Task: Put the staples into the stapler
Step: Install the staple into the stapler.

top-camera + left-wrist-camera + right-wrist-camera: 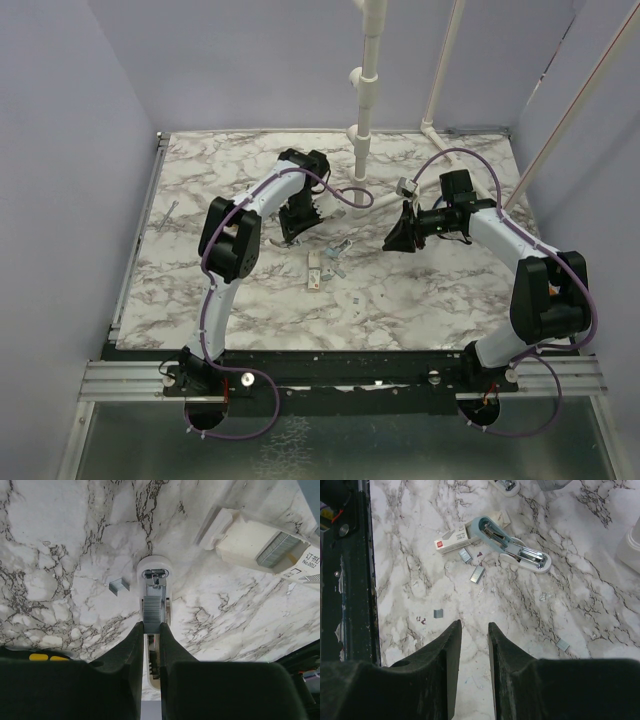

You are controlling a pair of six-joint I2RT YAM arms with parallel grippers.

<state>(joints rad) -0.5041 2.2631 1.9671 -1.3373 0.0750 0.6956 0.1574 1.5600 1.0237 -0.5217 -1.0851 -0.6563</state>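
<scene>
Overhead, left gripper (pixel 291 236) hanging low just left of the stapler (pixel 341 247), right gripper (pixel 389 240) hovering opposite, left wrist, fingers (pixel 131 647) pinching the staples (pixel 152 611) over a white stapler base (pixel 155 566), seating unclear, right wrist, jaws standing apart, stapler lying open beside a staple box (pixel 454 541)
</scene>
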